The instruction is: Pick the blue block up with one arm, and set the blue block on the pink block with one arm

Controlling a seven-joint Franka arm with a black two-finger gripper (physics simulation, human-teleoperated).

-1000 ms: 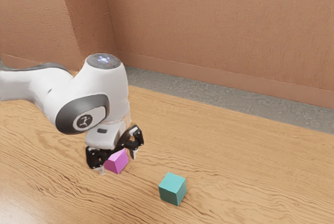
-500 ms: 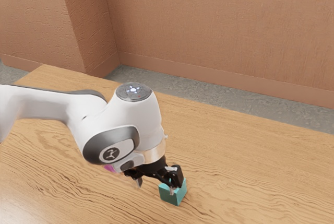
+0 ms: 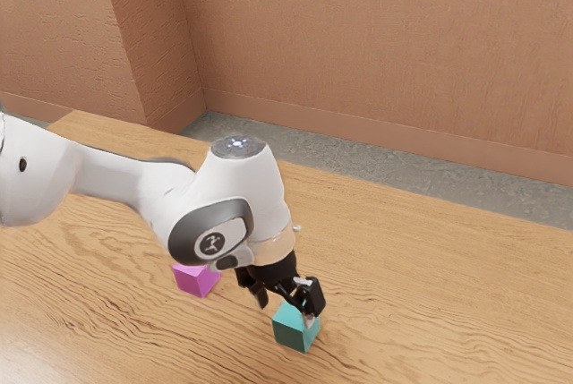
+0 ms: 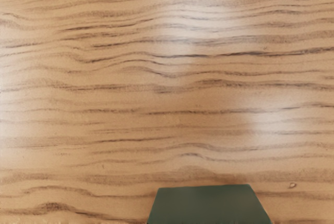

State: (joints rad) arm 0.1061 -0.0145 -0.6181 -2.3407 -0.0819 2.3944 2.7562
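Blue block [image 3: 294,335] flat on table [image 3: 430,259], corner toward camera, tool [image 3: 286,307] spread just above.

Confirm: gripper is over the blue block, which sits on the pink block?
No. The blue block sits on the table, apart from the pink block, as the exterior view shows. The gripper is over the blue block, as stated.

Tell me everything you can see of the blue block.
The blue block is a small plain cube, teal-looking and matte, unmarked. It rests flat on the wooden table, an edge turned toward the exterior camera. The gripper hangs right over it, hiding part of its top. The pink block sits apart from it, toward the exterior view's left.
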